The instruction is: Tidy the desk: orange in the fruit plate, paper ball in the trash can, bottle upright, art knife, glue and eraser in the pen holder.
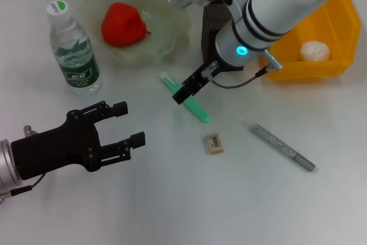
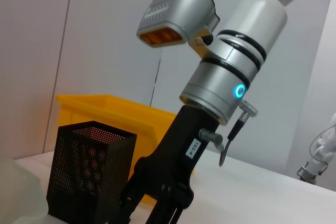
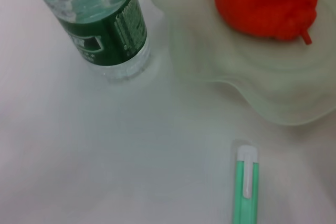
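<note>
The right gripper (image 1: 189, 89) hangs low over the green art knife (image 1: 189, 100), its dark fingers (image 1: 198, 81) pointing down at the middle of the handle. They stand partly open, and they do not seem to hold anything yet. The knife lies flat on the bench (image 1: 172, 199), slanted, one end near the fruit plate (image 1: 172, 32); a low approach from above suits so thin a thing. The right wrist view shows the knife's white-tipped end just below the plate's wavy rim.

Just behind that gripper stands the pen holder (image 1: 213, 24), partly hidden by the arm, so the carry should be short. The eraser (image 1: 214, 143) lies flat a little nearer the robot, and a grey stick (image 1: 284, 147), probably the glue, lies slanted to its right; both wait on the bench.

The orange (image 1: 122, 24) already sits in the plate, the paper ball (image 1: 315, 51) in the yellow trash can (image 1: 327, 70), and the bottle (image 1: 71, 50) stands upright to the plate's left.

The left gripper (image 1: 129, 123) hovers at the near left, fingers (image 1: 114, 109) well apart and empty, clear of the work.
</note>
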`<act>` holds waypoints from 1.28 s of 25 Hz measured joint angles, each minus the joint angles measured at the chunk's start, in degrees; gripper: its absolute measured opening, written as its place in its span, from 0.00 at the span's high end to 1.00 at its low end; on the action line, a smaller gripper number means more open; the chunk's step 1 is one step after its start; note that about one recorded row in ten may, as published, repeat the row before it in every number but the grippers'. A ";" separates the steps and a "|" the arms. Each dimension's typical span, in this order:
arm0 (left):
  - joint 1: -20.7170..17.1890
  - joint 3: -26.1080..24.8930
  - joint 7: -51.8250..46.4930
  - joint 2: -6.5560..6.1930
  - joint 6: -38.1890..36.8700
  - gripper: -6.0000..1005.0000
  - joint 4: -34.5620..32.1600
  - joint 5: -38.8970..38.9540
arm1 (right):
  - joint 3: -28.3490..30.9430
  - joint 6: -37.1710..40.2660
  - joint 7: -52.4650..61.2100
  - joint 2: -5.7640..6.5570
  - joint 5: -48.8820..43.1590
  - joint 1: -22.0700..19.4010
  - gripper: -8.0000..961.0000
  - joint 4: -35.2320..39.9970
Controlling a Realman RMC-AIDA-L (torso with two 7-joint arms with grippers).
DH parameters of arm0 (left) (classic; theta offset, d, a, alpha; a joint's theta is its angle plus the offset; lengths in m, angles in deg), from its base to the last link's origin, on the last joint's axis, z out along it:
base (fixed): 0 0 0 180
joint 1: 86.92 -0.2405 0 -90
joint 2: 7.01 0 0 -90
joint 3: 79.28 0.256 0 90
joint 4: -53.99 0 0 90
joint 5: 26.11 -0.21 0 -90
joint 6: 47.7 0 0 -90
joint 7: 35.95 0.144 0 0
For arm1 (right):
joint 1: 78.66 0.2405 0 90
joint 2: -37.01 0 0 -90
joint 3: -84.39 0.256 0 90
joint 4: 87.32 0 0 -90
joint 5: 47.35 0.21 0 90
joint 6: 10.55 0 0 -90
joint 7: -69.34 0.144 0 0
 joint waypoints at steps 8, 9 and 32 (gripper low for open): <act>-0.02 0.00 -0.12 0.00 0.00 0.21 -0.11 0.00 | -6.42 -3.88 -0.04 0.00 1.64 -1.22 0.40 1.37; -0.02 0.00 -0.13 0.00 0.00 0.21 -0.20 0.00 | -6.93 -4.17 -0.04 0.00 1.81 -1.26 0.40 1.43; 0.63 -0.36 -0.09 0.00 0.00 0.22 -0.62 0.00 | -12.67 -7.87 -0.33 0.00 2.94 -2.19 0.46 1.57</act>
